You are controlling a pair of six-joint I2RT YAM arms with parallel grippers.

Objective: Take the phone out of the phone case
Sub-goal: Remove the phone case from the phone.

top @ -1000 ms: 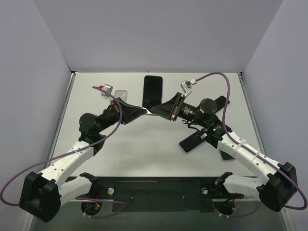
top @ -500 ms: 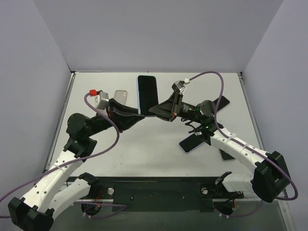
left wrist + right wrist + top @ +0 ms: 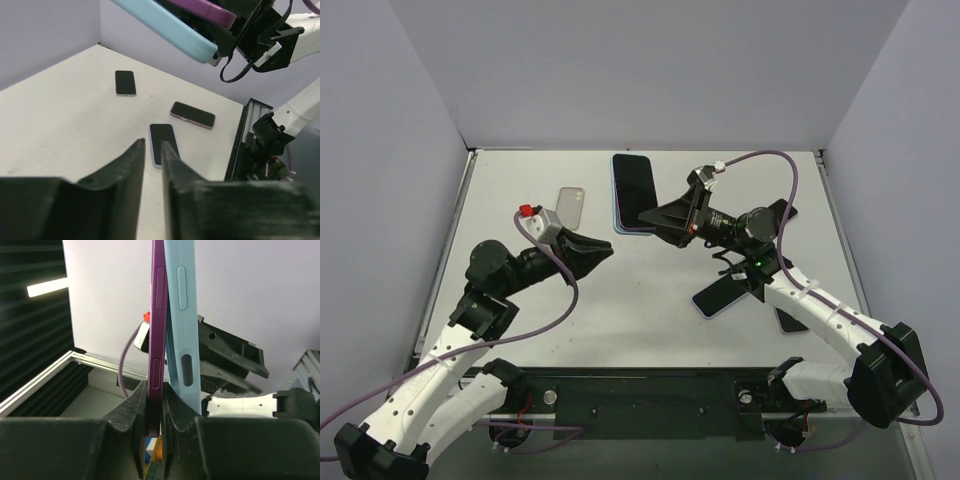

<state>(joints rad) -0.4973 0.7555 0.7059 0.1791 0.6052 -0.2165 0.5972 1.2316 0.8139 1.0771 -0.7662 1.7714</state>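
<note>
My right gripper [image 3: 658, 217] is shut on a purple phone [image 3: 634, 188] and holds it above the table, black screen up. In the right wrist view the phone [image 3: 158, 315] stands edge-on between my fingers, midway at the right gripper [image 3: 156, 388]. The light blue case [image 3: 182, 315] runs beside the phone, outside my right finger and split away from it at this end. My left gripper [image 3: 607, 250] is shut, empty, and apart from the phone, to its lower left. The left wrist view shows the left gripper [image 3: 152, 145] below the case [image 3: 170, 30] and phone [image 3: 202, 7].
A clear case [image 3: 572, 206] lies at the back left of the table. Three more phones lie on the right half: one [image 3: 724, 296] mid-right, one [image 3: 782, 214] under the right arm, one [image 3: 790, 322] nearer. A black rail [image 3: 640, 390] runs along the near edge.
My left gripper has come off the phone's near end and pulled back to the left and nearer. The right gripper has shifted the phone slightly, still holding it.
</note>
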